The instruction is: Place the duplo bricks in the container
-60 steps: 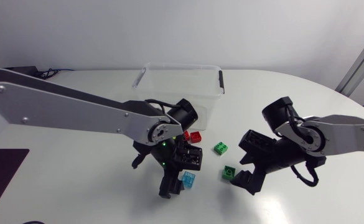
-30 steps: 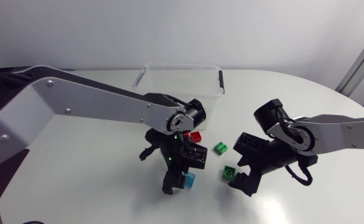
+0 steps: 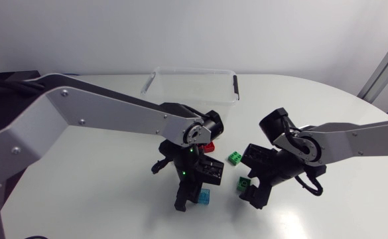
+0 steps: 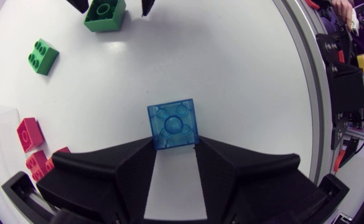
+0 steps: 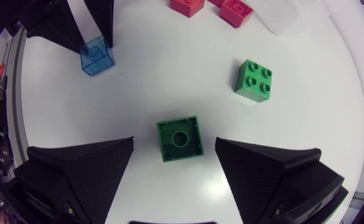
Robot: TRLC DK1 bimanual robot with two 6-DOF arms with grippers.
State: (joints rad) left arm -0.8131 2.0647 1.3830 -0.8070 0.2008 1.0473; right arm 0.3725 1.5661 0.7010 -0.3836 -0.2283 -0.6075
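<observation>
Left tool (image 4: pixel 173 148): fingers apart, blue brick (image 4: pixel 173 124) just at their tips. Right tool (image 5: pixel 175 140): spread wide, dark green brick (image 5: pixel 179 137) between the fingers, untouched. Both bricks on table (image 4: pixel 231 74), outside container (image 3: pixel 194 85), before its front wall.

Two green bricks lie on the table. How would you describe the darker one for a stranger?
From the clear container at the table's far side, come forward to the right gripper. The darker green brick lies between its open fingers; unlike the lighter green brick nearby, it lies upside down, showing one round tube, not four studs.
</observation>
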